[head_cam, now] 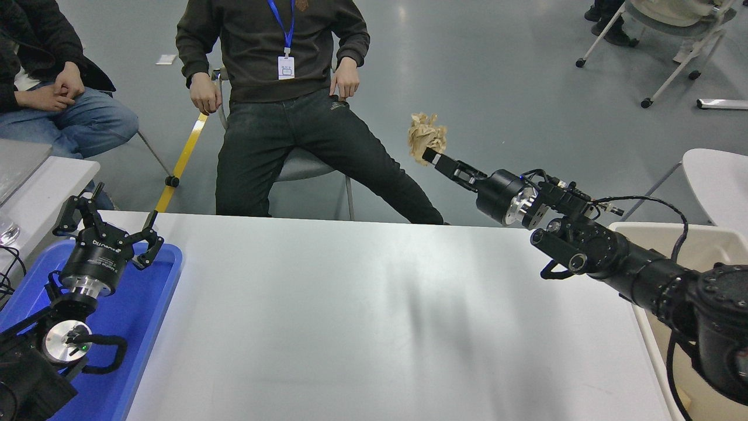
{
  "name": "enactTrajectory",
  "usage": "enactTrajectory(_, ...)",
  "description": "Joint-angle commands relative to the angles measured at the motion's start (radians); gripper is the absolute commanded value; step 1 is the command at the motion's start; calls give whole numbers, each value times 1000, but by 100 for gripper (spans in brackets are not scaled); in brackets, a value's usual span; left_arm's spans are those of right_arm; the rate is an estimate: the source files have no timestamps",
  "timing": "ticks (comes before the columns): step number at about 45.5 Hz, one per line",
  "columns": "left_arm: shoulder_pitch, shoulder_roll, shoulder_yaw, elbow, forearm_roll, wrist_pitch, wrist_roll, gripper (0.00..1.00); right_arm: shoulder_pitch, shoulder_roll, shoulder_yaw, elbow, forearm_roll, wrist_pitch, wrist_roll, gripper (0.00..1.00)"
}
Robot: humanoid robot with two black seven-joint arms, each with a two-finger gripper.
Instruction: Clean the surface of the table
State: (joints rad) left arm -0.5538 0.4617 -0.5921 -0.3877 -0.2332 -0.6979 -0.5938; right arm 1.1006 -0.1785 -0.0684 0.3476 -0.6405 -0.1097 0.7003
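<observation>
The table surface [362, 327] lies well below the right tool [433, 156], clamped on crumpled brown paper [426, 136].

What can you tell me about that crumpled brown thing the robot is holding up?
It is a crumpled wad of paper, light brown with many creases and ragged folds, looking like kraft paper or a used napkin. It is raised well above the table, showing against the grey floor beyond its far edge. Only the right pincer touches it, pinching its lower edge.
</observation>
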Motion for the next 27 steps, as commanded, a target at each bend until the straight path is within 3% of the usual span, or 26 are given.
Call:
enactTrajectory(1, 0, 0, 0, 1, 0, 0, 0, 100, 12, -90, 18, -73, 139, 24, -64, 0)
enactTrajectory(15, 0, 0, 0, 1, 0, 0, 0, 100, -13, -208, 18, -127, 347, 30, -237, 0)
enactTrajectory(27, 0, 0, 0, 1, 0, 0, 0, 100, -67, -248, 18, -209, 378, 30, -349, 0)
